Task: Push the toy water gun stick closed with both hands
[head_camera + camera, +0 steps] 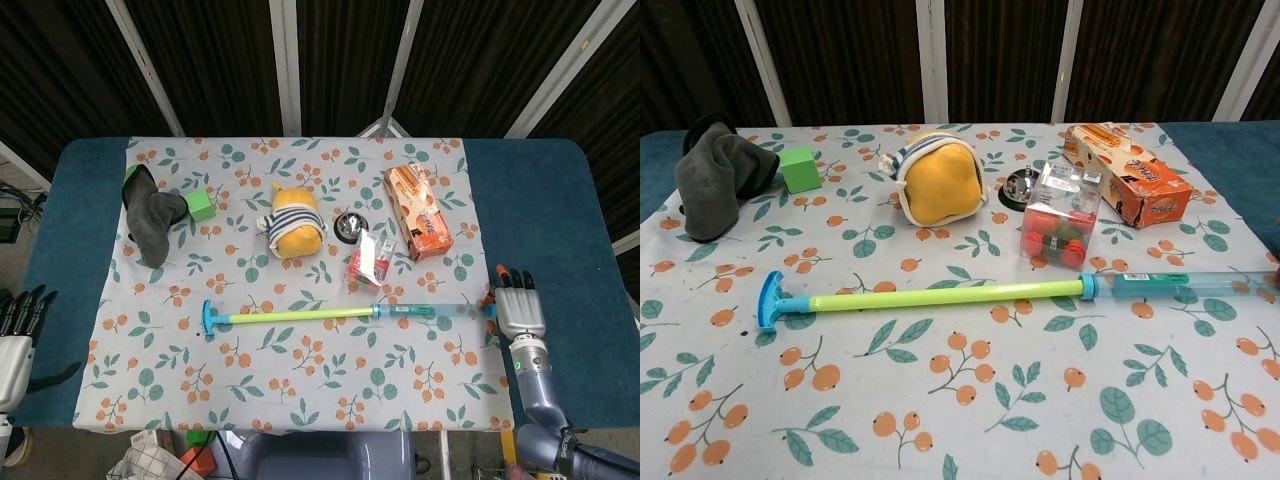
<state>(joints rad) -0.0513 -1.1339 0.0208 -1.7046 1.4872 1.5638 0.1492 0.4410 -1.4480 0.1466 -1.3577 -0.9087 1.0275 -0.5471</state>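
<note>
The toy water gun stick (340, 314) lies across the floral cloth, pulled out long, and is also seen in the chest view (940, 296). Its blue T-handle (208, 320) is at the left, the green rod (940, 296) in the middle and the clear blue barrel (432, 311) at the right. My right hand (519, 314) stands at the barrel's right end with its thumb and a bent finger around the tip, gripping it. Off the table's left edge, my left hand (17, 338) hangs with its fingers spread, far from the handle.
Behind the stick are a clear box of red toys (370, 260), an orange carton (418, 210), a small metal bell (349, 226), a yellow striped plush (295, 224), a green cube (202, 205) and a grey cloth (148, 213). Blue table (545, 200) borders the cloth.
</note>
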